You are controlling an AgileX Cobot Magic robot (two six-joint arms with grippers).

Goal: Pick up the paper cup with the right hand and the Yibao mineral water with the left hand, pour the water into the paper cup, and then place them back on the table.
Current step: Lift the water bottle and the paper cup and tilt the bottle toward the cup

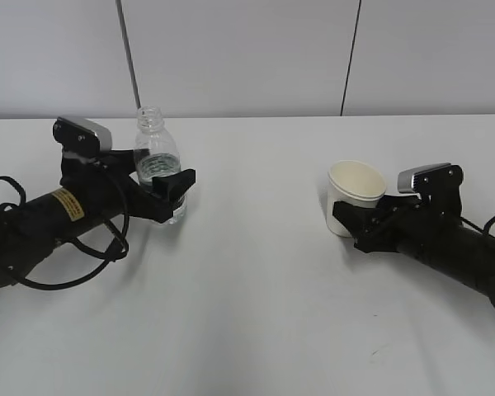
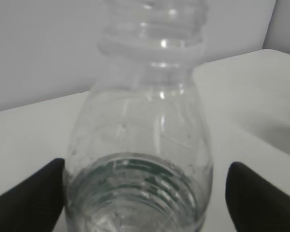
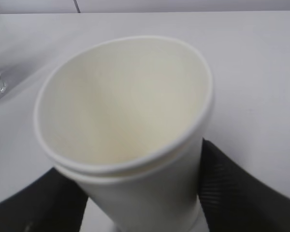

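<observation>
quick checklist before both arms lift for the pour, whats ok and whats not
1. Left hand around the Yibao mineral water: ok, fingers flank its lower body; they do not press it yet.
2. Right hand around the paper cup: ok, fingers sit tight against both sides.
3. Bottle neck uncapped: ok, the threaded mouth is open.
4. Cup ready to receive: ok, the right wrist view shows it with nothing inside.
5. Water in the bottle: cannot tell how much; the upper body looks clear.
6. Both upright on the table: bottle ok; cup leans slightly away from the bottle, and whether it has left the table, cannot tell.
</observation>
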